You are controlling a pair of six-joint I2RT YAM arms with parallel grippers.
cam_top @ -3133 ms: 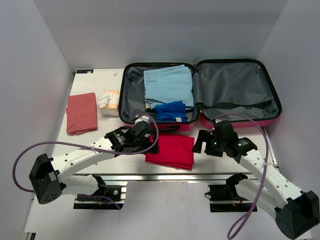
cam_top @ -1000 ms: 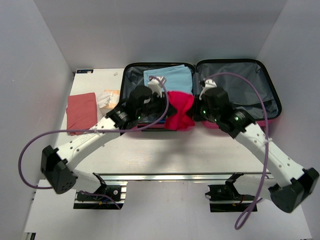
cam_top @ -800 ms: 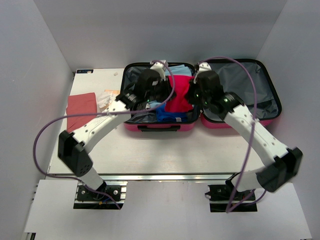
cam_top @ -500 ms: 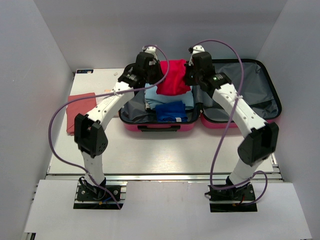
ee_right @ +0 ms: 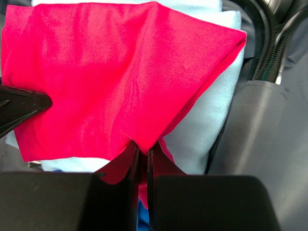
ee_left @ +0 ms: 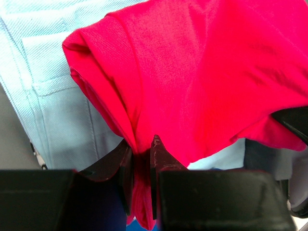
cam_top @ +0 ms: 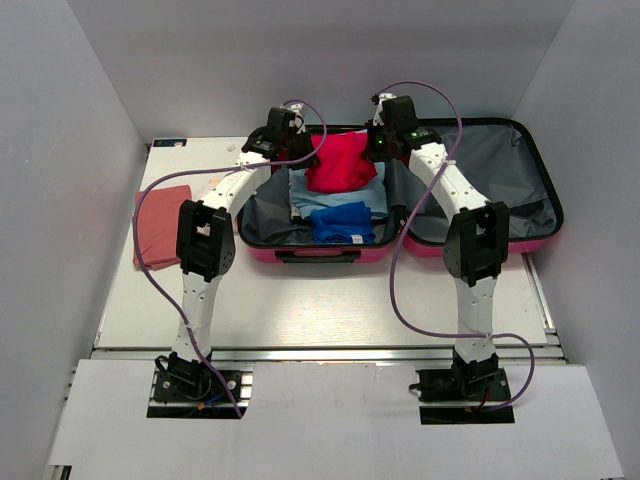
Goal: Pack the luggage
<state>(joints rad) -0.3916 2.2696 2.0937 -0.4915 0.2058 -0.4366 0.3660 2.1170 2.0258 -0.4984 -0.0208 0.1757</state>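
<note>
The luggage (cam_top: 480,175) lies open at the back of the table, pink shell and grey lining. Its left half holds a folded light blue garment (cam_top: 345,195) and a dark blue one (cam_top: 345,222). A red cloth (cam_top: 342,160) hangs over the far end of that half, above the light blue garment (ee_left: 48,72). My left gripper (ee_left: 140,154) is shut on a bunched fold of the red cloth (ee_left: 202,72) at its left side. My right gripper (ee_right: 143,156) is shut on the red cloth (ee_right: 106,72) at its right corner. Both arms stretch far over the case.
A folded dusty-red cloth (cam_top: 158,222) lies on the table left of the luggage, partly hidden behind the left arm. The suitcase's right half (cam_top: 500,180) shows only grey lining and a strap. White walls close in the sides and back.
Both grippers have carried the red cloth from the table's front, over the luggage's near edge, to the far end of the left half. The arms have stretched out fully.
</note>
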